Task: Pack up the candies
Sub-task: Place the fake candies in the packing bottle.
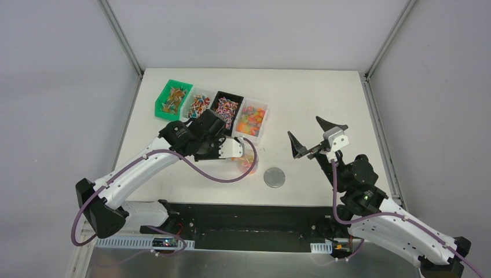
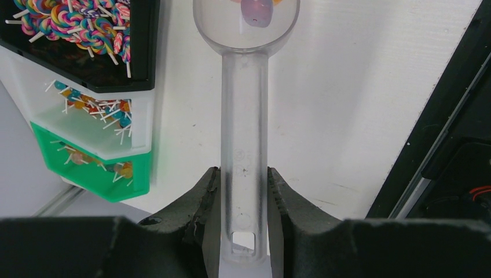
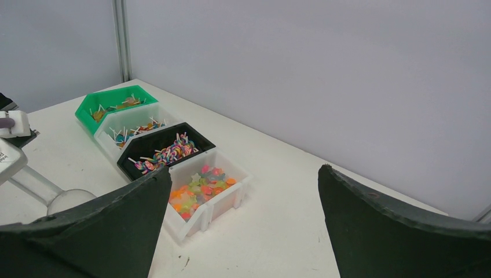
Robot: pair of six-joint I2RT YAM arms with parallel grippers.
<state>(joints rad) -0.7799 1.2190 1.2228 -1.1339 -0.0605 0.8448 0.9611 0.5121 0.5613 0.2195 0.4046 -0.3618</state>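
The candies lie in four bins at the back left: a green bin [image 1: 172, 97], a white bin [image 1: 198, 104], a black bin [image 1: 227, 108] of swirl lollipops and a white bin [image 1: 253, 119] of orange, red and yellow gummies [image 3: 200, 188]. My left gripper [image 1: 223, 147] is shut on the handle of a clear plastic scoop [image 2: 244, 133]. The scoop's bowl [image 2: 246, 20] holds a purple candy [image 2: 256, 11] and is cut off by the top edge. Coloured candies [image 1: 248, 162] show at the scoop's end in the top view. My right gripper [image 1: 305, 130] is open, empty and raised, right of the bins.
A grey round lid disc [image 1: 274, 177] lies on the white table between the two arms. The black base rail [image 1: 243, 217] runs along the near edge. Grey walls and metal frame posts [image 1: 121, 35] close in the table.
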